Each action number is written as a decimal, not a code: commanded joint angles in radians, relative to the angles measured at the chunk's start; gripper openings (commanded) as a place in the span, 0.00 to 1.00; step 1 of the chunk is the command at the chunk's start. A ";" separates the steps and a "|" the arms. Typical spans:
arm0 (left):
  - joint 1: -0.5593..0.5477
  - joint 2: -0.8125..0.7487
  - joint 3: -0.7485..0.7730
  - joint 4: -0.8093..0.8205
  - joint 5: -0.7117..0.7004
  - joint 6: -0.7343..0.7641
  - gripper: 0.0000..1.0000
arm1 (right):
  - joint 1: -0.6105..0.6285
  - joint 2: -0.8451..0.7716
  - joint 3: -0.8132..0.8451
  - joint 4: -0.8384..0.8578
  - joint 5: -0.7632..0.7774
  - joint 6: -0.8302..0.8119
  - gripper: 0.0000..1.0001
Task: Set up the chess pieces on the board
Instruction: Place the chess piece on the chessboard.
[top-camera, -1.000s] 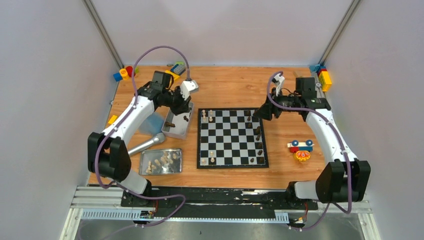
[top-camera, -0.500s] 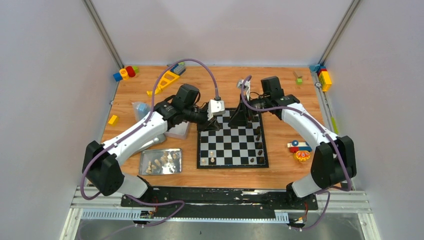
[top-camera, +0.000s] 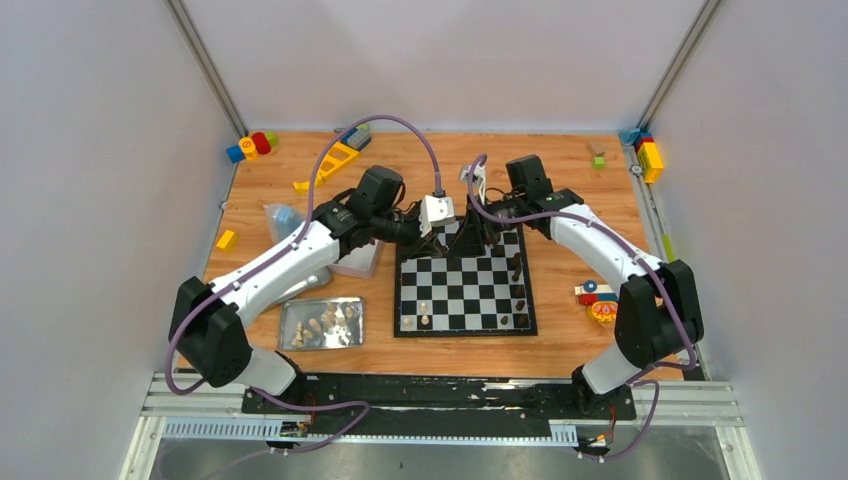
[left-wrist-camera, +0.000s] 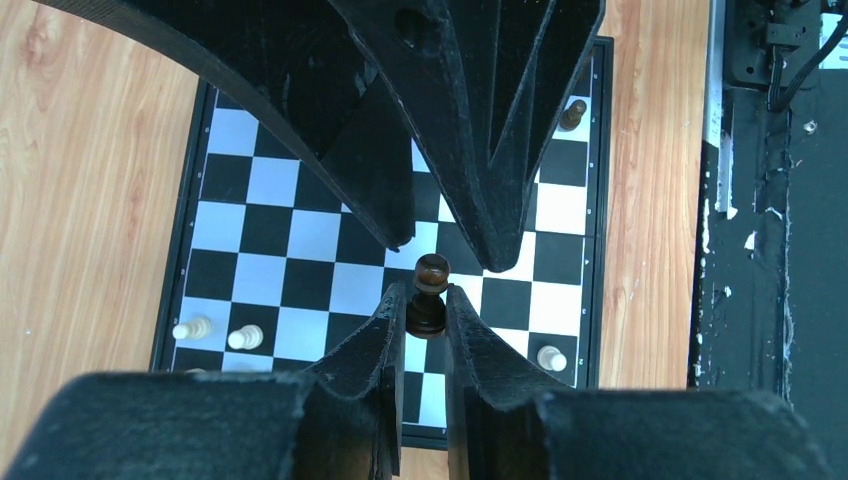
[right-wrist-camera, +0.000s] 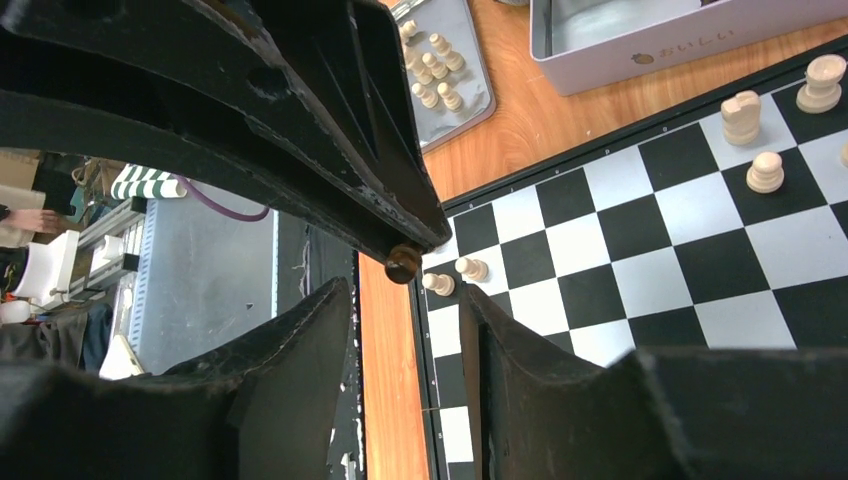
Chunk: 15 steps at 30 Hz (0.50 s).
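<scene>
My left gripper (left-wrist-camera: 425, 292) is shut on a dark brown pawn (left-wrist-camera: 430, 296), held tipped over above the board (top-camera: 460, 290) near its far edge. My right gripper (right-wrist-camera: 405, 295) stands open, tip to tip with the left one (top-camera: 447, 238), and the pawn's round head (right-wrist-camera: 403, 262) sits just beyond its fingertips. From above, the right gripper (top-camera: 470, 238) meets the left over the far rows. Cream pieces (left-wrist-camera: 245, 337) stand on the board's left side and dark ones (top-camera: 518, 293) along its right side. The arms hide the far squares.
A shiny metal tray (top-camera: 322, 324) with several cream pieces lies left of the board, with a pale tin (top-camera: 358, 262) behind it. Coloured toy blocks (top-camera: 252, 145) sit in the back corners, a yellow wedge (top-camera: 335, 160) at the back left, and a toy car (top-camera: 600, 295) right of the board.
Both arms have swung inward from the table's sides to the board's far edge. The left came from the tin with the pawn, and the two grippers now meet.
</scene>
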 joint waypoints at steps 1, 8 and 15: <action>-0.008 0.005 0.038 0.026 -0.001 -0.020 0.12 | 0.015 0.007 0.057 0.041 -0.014 0.006 0.45; -0.011 0.006 0.034 0.022 -0.001 -0.018 0.12 | 0.030 0.021 0.075 0.041 0.005 0.013 0.41; -0.014 0.003 0.029 0.021 -0.002 -0.019 0.12 | 0.044 0.028 0.080 0.037 0.018 0.011 0.33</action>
